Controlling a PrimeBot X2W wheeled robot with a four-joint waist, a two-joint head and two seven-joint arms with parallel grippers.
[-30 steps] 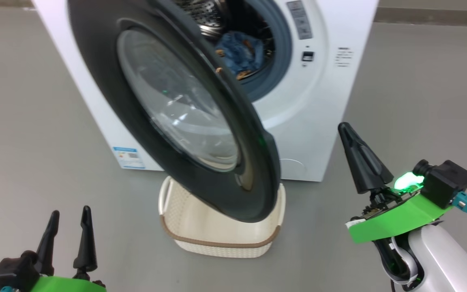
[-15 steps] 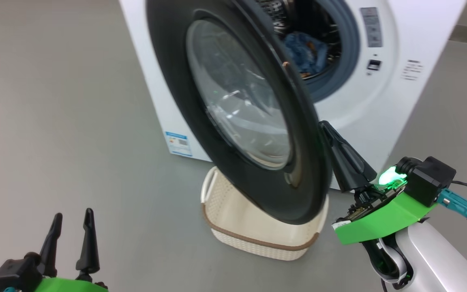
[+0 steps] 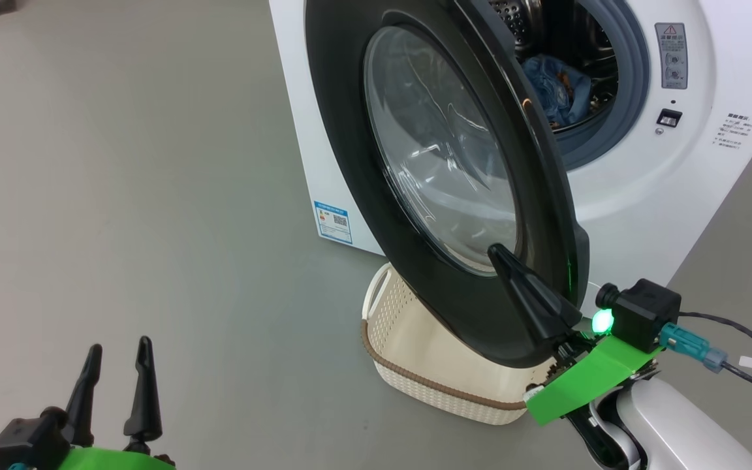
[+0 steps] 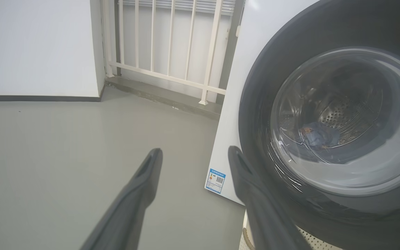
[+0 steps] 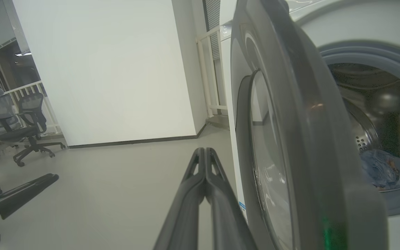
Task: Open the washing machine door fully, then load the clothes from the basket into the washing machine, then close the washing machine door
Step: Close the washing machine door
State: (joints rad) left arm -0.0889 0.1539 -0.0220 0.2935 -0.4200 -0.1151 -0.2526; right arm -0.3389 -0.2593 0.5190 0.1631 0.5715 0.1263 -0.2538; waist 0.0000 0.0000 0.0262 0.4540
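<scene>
One door (image 3: 350, 163), one basket (image 3: 438, 397); left end effector (image 3: 119, 346) wide (right end effector (image 3: 499, 253) pinched closed).

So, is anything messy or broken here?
Nothing looks spilled or broken. The only awkward bit: the basket sits right under the half-open washing machine door, which hangs over it. The clothes lie inside the drum, none on the floor.

Head view looks down on the washing machine door (image 3: 454, 183); both wrist views face it closely, right one edge-on.
</scene>
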